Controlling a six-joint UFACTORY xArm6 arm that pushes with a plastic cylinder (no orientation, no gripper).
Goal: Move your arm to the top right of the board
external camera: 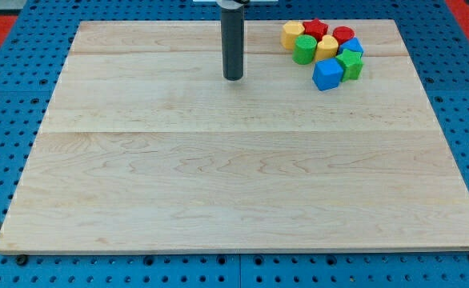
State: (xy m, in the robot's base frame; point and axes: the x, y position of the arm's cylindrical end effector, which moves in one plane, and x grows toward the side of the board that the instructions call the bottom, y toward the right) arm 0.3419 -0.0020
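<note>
My tip (233, 78) is the lower end of a dark rod that comes down from the view's top centre. It rests on the wooden board (218, 184) in the upper middle. A tight cluster of blocks lies to its right, near the board's top right: a yellow block (291, 34), a red star (315, 29), a red cylinder (343, 34), a green cylinder (304, 50), a second yellow block (326, 47), a blue block (352, 46), a green block (350, 65) and a blue cube (326, 74). The tip is clear of them all.
The board lies on a blue perforated table (2, 96). A red strip (466, 16) shows at the view's top right corner, beyond the board.
</note>
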